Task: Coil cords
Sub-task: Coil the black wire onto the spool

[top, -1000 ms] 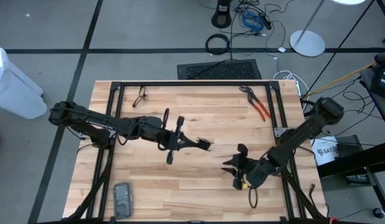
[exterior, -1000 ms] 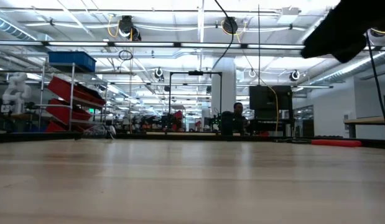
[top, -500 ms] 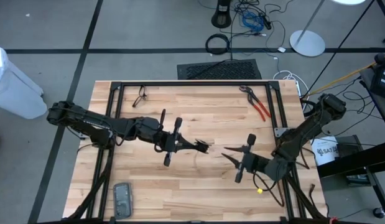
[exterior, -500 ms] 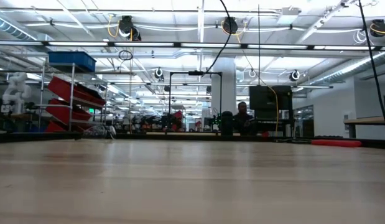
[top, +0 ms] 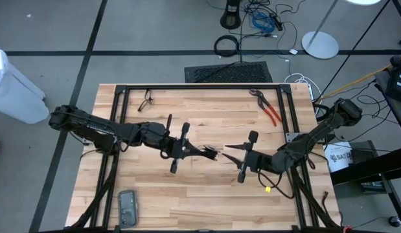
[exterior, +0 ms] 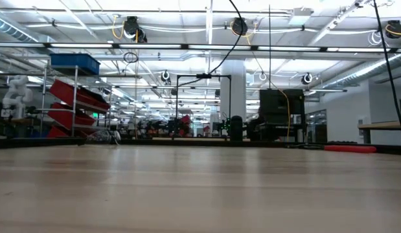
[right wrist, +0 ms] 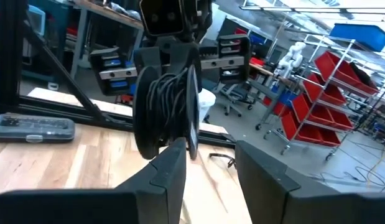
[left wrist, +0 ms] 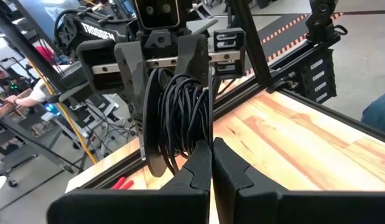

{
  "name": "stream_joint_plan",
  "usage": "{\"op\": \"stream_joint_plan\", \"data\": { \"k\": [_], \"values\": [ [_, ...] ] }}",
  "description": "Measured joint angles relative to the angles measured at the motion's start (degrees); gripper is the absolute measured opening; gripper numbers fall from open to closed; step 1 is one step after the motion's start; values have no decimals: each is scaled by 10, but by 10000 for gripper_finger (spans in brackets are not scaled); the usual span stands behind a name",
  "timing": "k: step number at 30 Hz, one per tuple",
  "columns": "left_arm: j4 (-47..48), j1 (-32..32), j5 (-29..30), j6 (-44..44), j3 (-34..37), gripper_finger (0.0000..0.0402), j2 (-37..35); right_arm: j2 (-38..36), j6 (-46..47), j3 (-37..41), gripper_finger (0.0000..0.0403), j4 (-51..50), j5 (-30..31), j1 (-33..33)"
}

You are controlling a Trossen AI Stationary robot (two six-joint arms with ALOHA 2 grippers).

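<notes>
- Where the two arms meet over the middle of the desk (top: pixel 206 120), the black cord (top: pixel 214 154) hangs as a tight coil of many turns, clear of the boards.
- The left tool (top: pixel 205 152) is clenched on the coil: in the left wrist view its fingers (left wrist: pixel 198 171) press together right at the loops' lower edge (left wrist: pixel 180 115).
- The right tool (top: pixel 227 153) faces it from the other side, released, its fingers (right wrist: pixel 170 168) spread with the coil (right wrist: pixel 162 102) just ahead of the gap.
- A small yellowish tag is on the right arm's own cable, toward the desk's right edge.
- Red-handled pliers (top: pixel 270 111) lie near the right corner on the side of the floor mat (top: pixel 229 71), well apart from the coil.
- A small dark wiry item (top: pixel 146 100) lies near the left corner of that same edge.
- A flat grey case (top: pixel 127 207) rests at the opposite edge, toward the left corner; it also shows behind the coil in the right wrist view (right wrist: pixel 33 126).
- A black frame (top: pixel 200 86) runs along the desk's edges.
</notes>
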State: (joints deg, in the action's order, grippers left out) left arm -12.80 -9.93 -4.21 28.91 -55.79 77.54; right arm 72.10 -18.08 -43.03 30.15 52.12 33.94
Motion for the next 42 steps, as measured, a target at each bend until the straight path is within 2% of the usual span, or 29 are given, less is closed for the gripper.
{"op": "stream_joint_plan", "data": {
  "k": [6,23,42],
  "values": [
    [0,0,0,-1,0,2,0,2,3,0,122,15,-60,-17],
    [12,-2,0,-31,0,2,0,32,-24,0,121,63,-77,-43],
    [24,-3,0,-47,1,2,0,32,28,-84,121,-128,-85,-28]
  ]
}}
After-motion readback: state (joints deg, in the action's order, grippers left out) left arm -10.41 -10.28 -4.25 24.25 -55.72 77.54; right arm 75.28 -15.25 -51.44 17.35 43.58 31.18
